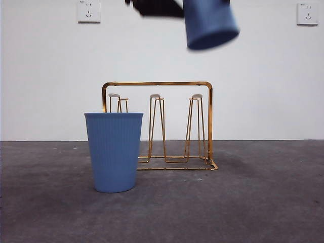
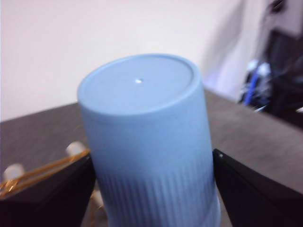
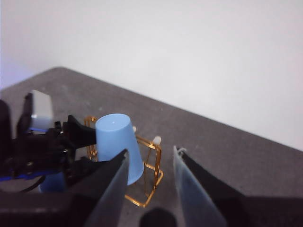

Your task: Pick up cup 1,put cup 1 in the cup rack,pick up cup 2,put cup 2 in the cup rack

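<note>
left gripper (image 2: pixel 151 189): clamped on cup 1 (image 1: pixel 210 23), cup inverted, slightly tilted
cup 1 vs cup rack (image 1: pixel 158 84): high above the rack's right end, over the right-hand prong (image 1: pixel 196 97); needs a drop along the prong's axis
right gripper (image 3: pixel 149 163): parted, empty, waiting
cup 2 (image 1: pixel 114 151): upright on the table (image 1: pixel 263 202), in front of the rack's left end
</note>
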Controlling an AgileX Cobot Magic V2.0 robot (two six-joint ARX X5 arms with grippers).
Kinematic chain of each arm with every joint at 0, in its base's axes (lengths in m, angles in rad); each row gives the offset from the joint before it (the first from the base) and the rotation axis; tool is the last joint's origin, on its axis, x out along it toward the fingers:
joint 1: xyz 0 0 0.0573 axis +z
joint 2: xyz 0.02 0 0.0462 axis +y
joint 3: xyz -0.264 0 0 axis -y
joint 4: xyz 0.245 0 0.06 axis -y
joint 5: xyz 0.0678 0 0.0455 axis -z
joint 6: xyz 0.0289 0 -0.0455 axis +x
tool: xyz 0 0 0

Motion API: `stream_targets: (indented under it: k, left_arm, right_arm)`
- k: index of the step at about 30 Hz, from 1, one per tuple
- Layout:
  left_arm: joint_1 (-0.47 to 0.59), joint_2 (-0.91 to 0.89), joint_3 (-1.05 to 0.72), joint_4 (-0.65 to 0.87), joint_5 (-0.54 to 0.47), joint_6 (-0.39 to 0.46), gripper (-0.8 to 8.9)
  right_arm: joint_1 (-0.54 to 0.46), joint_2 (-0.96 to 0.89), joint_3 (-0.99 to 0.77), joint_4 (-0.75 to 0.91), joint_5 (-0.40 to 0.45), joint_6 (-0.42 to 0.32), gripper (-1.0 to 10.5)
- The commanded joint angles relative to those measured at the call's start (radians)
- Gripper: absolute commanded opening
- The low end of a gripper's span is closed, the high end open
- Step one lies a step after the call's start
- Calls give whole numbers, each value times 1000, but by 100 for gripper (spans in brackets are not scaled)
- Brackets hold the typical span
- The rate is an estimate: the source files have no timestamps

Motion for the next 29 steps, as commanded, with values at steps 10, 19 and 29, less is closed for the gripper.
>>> stream_targets:
  k: [10, 19, 29]
  left_arm:
    - [16, 154, 65, 58, -111, 19, -8]
    - [17, 251, 144, 38, -217, 14, -8]
    - [35, 313, 146, 39, -255, -55, -8]
  right_arm:
    - [0, -1, -8, -14, 2, -4, 164]
    - [1, -1, -8, -26, 1, -5, 164]
    - [1, -1, -8, -27, -10, -26, 163]
